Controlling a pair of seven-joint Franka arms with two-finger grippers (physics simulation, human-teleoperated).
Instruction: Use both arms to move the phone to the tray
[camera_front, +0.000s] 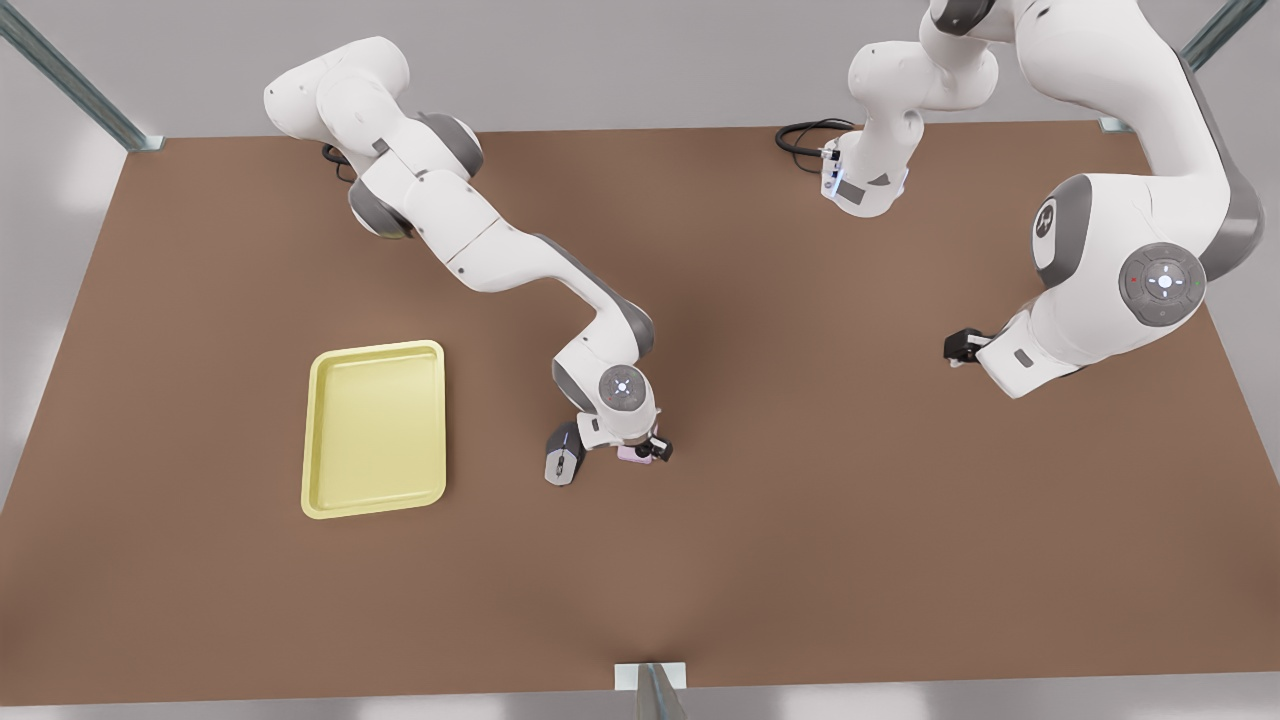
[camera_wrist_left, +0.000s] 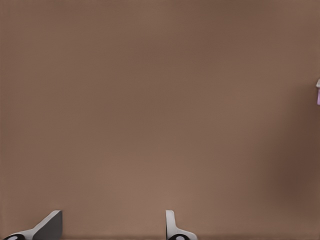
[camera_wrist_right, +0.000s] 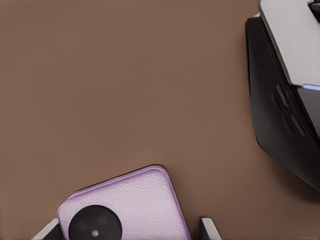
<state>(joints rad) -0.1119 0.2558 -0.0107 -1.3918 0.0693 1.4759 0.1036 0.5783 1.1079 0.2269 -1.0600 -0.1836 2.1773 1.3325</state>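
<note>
1. Closest to the lens in the right wrist view lies the small pink squarish phone (camera_wrist_right: 125, 205), its textured face and black round camera circle turned up, flat on the brown table (camera_wrist_right: 125, 90).
2. The right gripper (camera_wrist_right: 127, 232) is lowered over the phone; one grey fingertip (camera_wrist_right: 47, 231) is seen at the phone's corner and the other on its far side, so the fingers stand apart with the phone between them — whether either pad touches it cannot be told.
3. In the front view the right gripper (camera_front: 645, 452) is at mid-table on the arm reaching in from the front view's left, and a sliver of the phone (camera_front: 632, 455) shows beneath it.
4. A grey-and-black computer mouse (camera_front: 563, 460) lies just beside the phone, on the side toward the tray.
5. The pale yellow rectangular tray (camera_front: 320, 440) with raised rim sits on the table well apart from the phone, toward the front view's left.
6. The left gripper (camera_front: 960, 347) hangs above bare table at the front view's right — its fingertips (camera_wrist_left: 50, 225) are spread apart and hold nothing; this arm waits.
</note>
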